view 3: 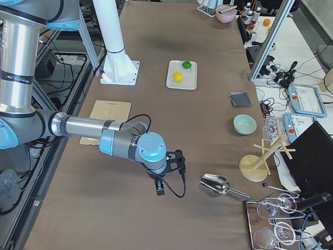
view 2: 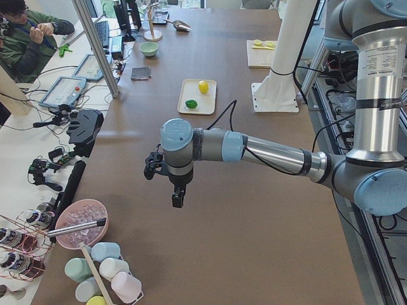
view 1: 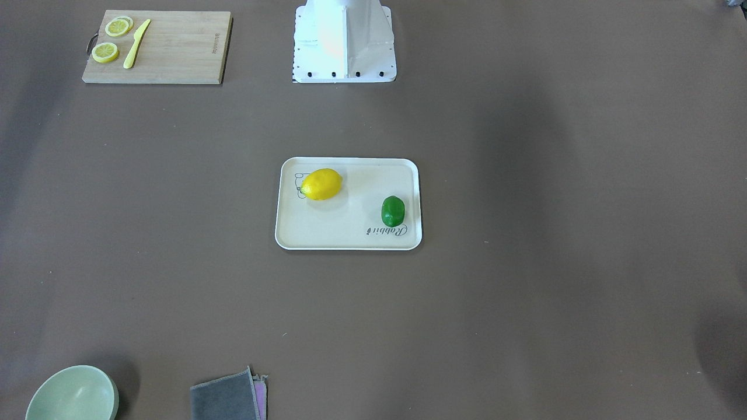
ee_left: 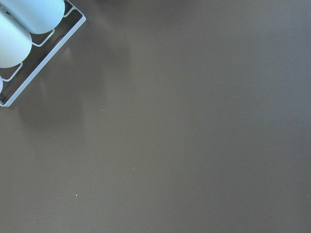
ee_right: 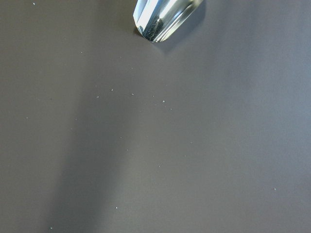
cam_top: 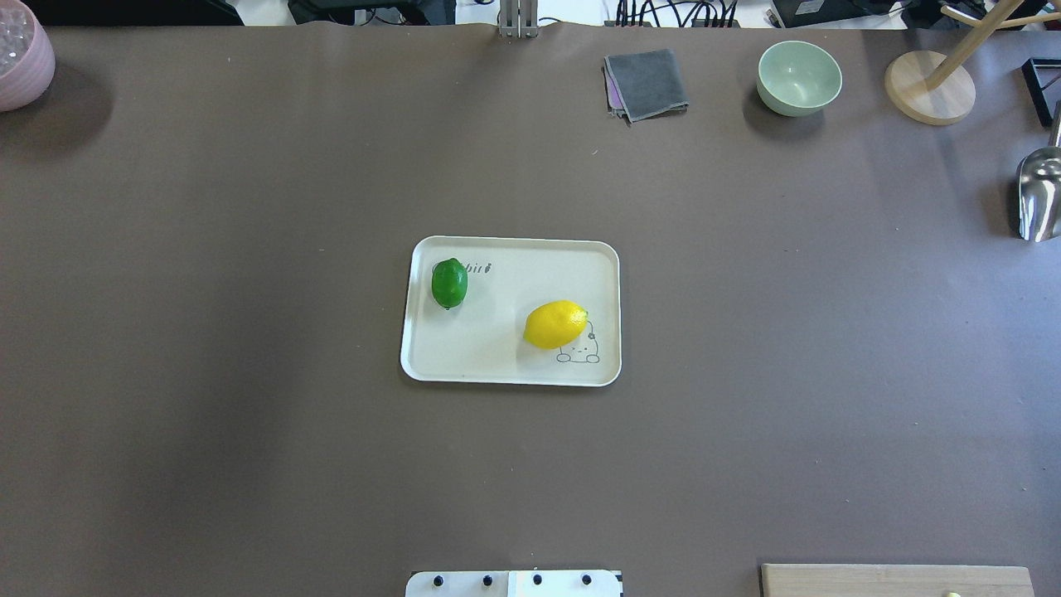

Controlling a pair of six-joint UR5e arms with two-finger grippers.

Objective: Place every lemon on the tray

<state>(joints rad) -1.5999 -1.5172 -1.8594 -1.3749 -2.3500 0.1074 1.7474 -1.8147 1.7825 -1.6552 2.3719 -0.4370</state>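
Note:
The cream tray [view 1: 350, 236] lies at the middle of the table, also in the overhead view [cam_top: 506, 365]. The yellow lemon [view 1: 321, 184] [cam_top: 555, 324] and the green lemon [view 1: 393, 211] [cam_top: 449, 283] both rest on it, apart from each other. My left gripper [view 2: 177, 201] hangs over bare table far from the tray, near the table's left end. My right gripper [view 3: 159, 188] hangs over bare table near the right end, beside a metal scoop [view 3: 216, 184]. Both show only in the side views, so I cannot tell if they are open or shut.
A wooden cutting board [view 1: 175, 52] with lemon slices [view 1: 105, 52] and a yellow knife [view 1: 136, 44] lies by the robot base [view 1: 344, 58]. A green bowl [cam_top: 799, 77], grey cloth [cam_top: 646, 83], wooden stand [cam_top: 928, 87] and pink bowl [cam_top: 21, 54] line the far edge.

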